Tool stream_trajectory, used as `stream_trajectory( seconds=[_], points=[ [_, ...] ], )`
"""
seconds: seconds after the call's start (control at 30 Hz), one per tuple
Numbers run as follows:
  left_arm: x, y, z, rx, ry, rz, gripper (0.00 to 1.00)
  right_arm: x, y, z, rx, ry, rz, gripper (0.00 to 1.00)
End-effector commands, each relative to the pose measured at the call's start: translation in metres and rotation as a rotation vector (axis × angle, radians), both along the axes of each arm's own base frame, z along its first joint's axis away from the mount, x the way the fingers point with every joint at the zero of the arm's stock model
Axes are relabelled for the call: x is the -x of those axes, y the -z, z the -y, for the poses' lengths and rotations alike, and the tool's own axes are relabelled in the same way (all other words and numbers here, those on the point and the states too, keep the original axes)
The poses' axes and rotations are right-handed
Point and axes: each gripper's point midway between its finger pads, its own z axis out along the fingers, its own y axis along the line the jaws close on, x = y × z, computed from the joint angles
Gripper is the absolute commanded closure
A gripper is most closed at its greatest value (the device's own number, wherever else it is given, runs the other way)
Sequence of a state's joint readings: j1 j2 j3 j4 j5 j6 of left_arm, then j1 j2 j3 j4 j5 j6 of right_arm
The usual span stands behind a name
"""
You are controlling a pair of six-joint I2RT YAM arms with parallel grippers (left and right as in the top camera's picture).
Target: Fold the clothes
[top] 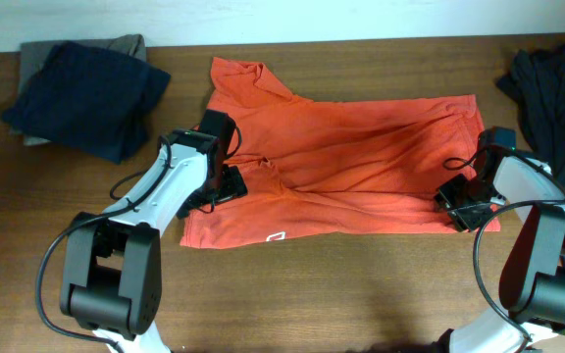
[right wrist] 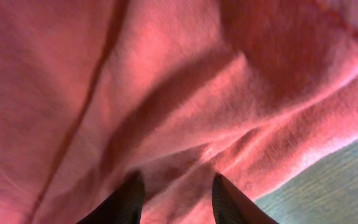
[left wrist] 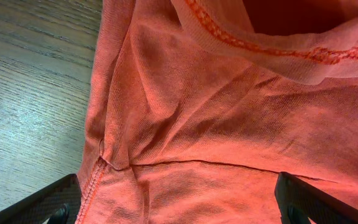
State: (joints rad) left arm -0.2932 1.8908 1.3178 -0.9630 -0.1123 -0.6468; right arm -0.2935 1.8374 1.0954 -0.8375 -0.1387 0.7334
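Observation:
The red-orange T-shirt (top: pixel 361 157) lies spread across the middle of the table, roughly folded, with a small white logo (top: pixel 276 236) near its front edge. My left gripper (top: pixel 226 181) is held just above the shirt's left part. In the left wrist view (left wrist: pixel 179 208) its fingers stand wide apart with a seamed fold of cloth (left wrist: pixel 185 124) between them. My right gripper (top: pixel 462 206) is at the shirt's front right corner. In the right wrist view (right wrist: pixel 176 193) its fingers are drawn in on a ridge of the cloth (right wrist: pixel 185 106).
A dark navy garment (top: pixel 86 93) on a grey one lies at the back left. A dark heap of clothes (top: pixel 557 88) lies at the back right. Bare wood table (top: pixel 341 294) runs along the front.

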Motion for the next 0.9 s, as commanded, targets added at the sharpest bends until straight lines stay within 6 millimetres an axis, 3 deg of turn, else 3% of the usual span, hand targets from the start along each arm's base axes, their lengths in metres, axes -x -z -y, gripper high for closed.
stream_trajectory(
  seconds=[0.0, 0.3, 0.6, 0.87],
  points=[
    [0.001, 0.004, -0.005, -0.019, 0.006, -0.009, 0.01, 0.001, 0.005, 0.001, 0.017, 0.005, -0.010, 0.63],
    [0.001, 0.004, -0.005, -0.019, 0.006, -0.009, 0.01, -0.002, 0.005, 0.002, 0.021, 0.007, 0.002, 0.75],
    [0.001, 0.004, -0.005, -0.019, 0.006, -0.009, 0.01, -0.005, 0.005, 0.003, 0.025, 0.007, 0.015, 0.73],
    [0.001, 0.004, -0.005, -0.019, 0.006, -0.009, 0.01, -0.011, 0.002, 0.005, 0.031, -0.001, 0.036, 0.63]
  ],
)
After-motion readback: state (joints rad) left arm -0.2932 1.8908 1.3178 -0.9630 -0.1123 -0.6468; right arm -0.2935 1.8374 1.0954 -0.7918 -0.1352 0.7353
